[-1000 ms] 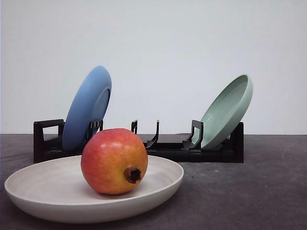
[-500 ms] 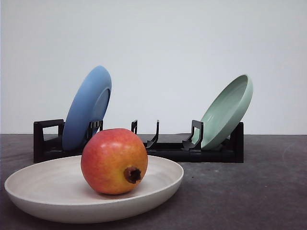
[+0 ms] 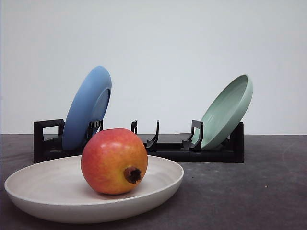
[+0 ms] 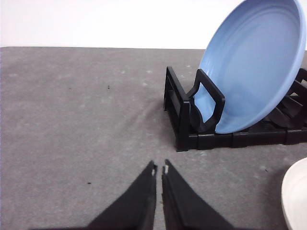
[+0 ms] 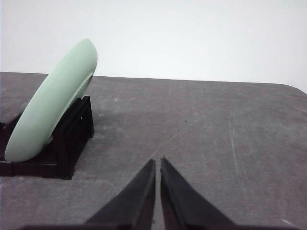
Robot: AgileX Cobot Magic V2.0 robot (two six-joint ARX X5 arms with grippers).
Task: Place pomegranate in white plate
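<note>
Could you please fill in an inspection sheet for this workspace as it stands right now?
Surface: dark grey table, scuffed, a few specks.
Job's things: pomegranate sits inside the white plate, crown stub toward the camera; nothing holds it.
Clutter: black rack behind the plate, blue plate leaning at its left end, pale green plate at its right end, middle slots vacant.
Grippers: left gripper over bare table, jaws shut, empty; right gripper likewise.
Cables: nothing seen.
Surroundings: plain white wall.
</note>
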